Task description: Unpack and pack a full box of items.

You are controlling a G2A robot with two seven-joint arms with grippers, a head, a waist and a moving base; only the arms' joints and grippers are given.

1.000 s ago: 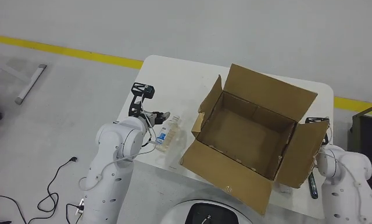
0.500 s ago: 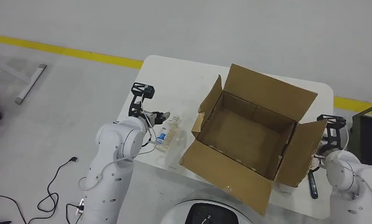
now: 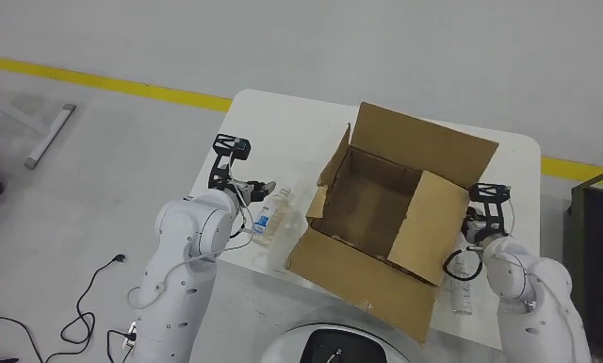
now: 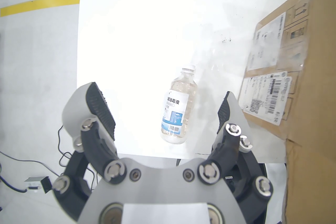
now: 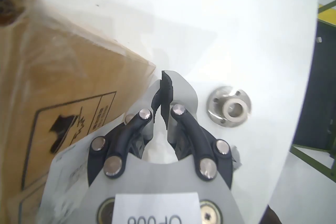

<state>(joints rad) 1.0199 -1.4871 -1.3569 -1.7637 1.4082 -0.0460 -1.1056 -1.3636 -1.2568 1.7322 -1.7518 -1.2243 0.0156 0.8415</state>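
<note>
An open cardboard box (image 3: 377, 198) stands mid-table, its right flap (image 3: 424, 226) tipped up and inward over the opening. My right gripper (image 3: 489, 201) (image 5: 162, 97) is shut with nothing between its pads, right beside that flap's (image 5: 65, 93) outer face. A clear labelled bottle (image 3: 268, 215) (image 4: 179, 109) lies on the table left of the box. Above that bottle hangs my left gripper (image 3: 231, 156) (image 4: 162, 109), open, with the bottle showing between its fingers in the wrist view.
A round metal flange (image 5: 229, 110) lies on the white table (image 3: 283, 127) just right of my right gripper. Another clear bottle (image 3: 462, 286) lies near the front right edge. A dark frame (image 3: 589, 212) stands beyond the table's right edge.
My right gripper moved left toward the box, and the right flap swung up and inward. The box shifted slightly left. The left arm and bottle stayed still.
</note>
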